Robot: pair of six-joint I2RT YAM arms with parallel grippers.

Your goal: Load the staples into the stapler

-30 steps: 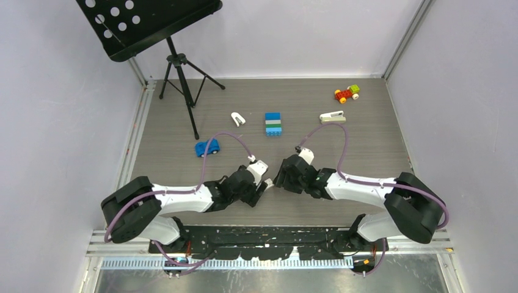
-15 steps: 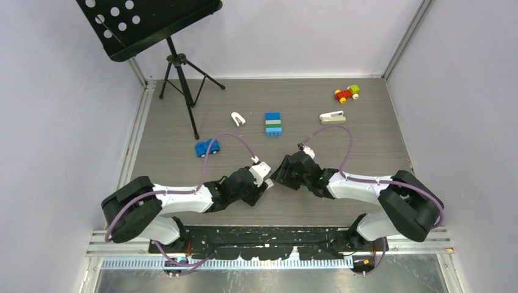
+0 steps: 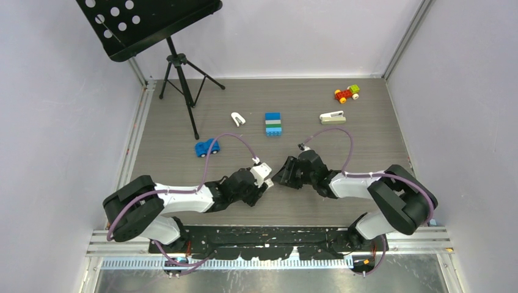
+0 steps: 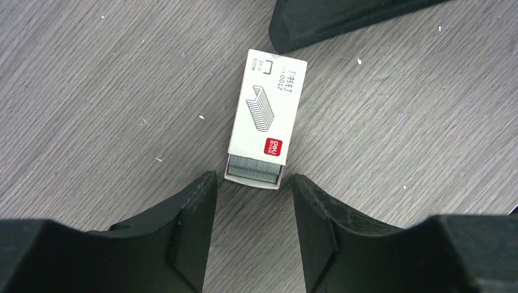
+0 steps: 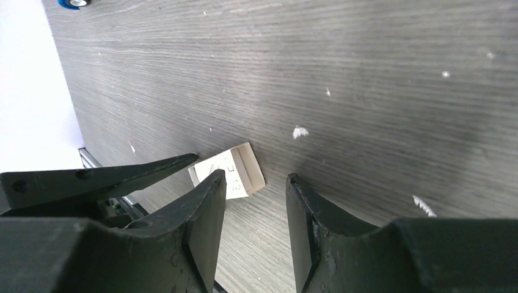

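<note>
The small white red-marked staple box (image 4: pixel 267 113) lies flat on the table, its near end open with the silvery-grey staples (image 4: pixel 255 169) showing inside. My left gripper (image 4: pixel 255 179) is open, its fingertips on either side of that open end, not touching it. My right gripper (image 5: pixel 255 176) is open and empty on the box's (image 5: pixel 229 174) far side, with one finger partly in front of it. In the top view the two grippers, left (image 3: pixel 266 187) and right (image 3: pixel 278 177), face each other over the box. The beige-grey stapler (image 3: pixel 332 117) lies far back right.
A blue toy car (image 3: pixel 207 147), a white curved clip piece (image 3: pixel 237 119), a stack of blue, white and green bricks (image 3: pixel 273 124) and a red-yellow toy car (image 3: pixel 346 93) lie further back. A black music stand (image 3: pixel 177 61) stands at the back left.
My right gripper has shifted slightly towards the back of the table, and its wrist has turned. The left arm has barely moved.
</note>
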